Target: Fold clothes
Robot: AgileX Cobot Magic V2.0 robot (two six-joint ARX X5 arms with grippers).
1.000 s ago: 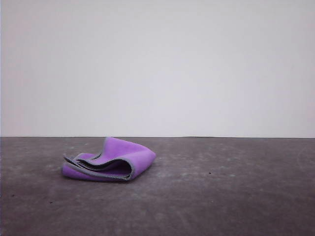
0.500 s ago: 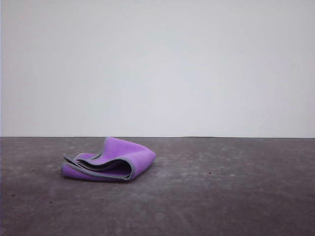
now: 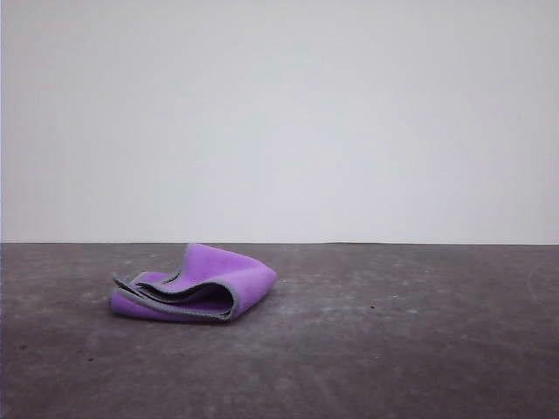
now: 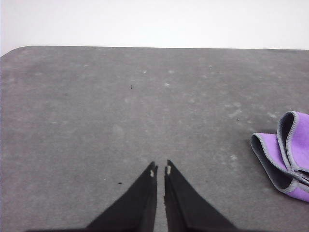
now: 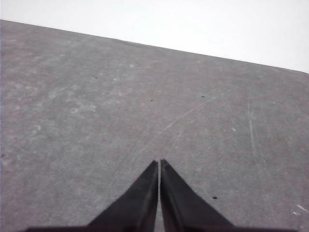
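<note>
Cloth [image 3: 196, 284] lies folded beside the closed, empty left end effector [image 4: 160, 169], not touching.

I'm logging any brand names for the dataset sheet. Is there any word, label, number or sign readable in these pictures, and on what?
None: no text can be read.
The purple cloth shows a plain purple face, a dark grey inside and a light grey border, with no tag or print showing.
The table bears scuffs and specks, no lettering.
The left gripper and right gripper are plain black, without markings.
</note>
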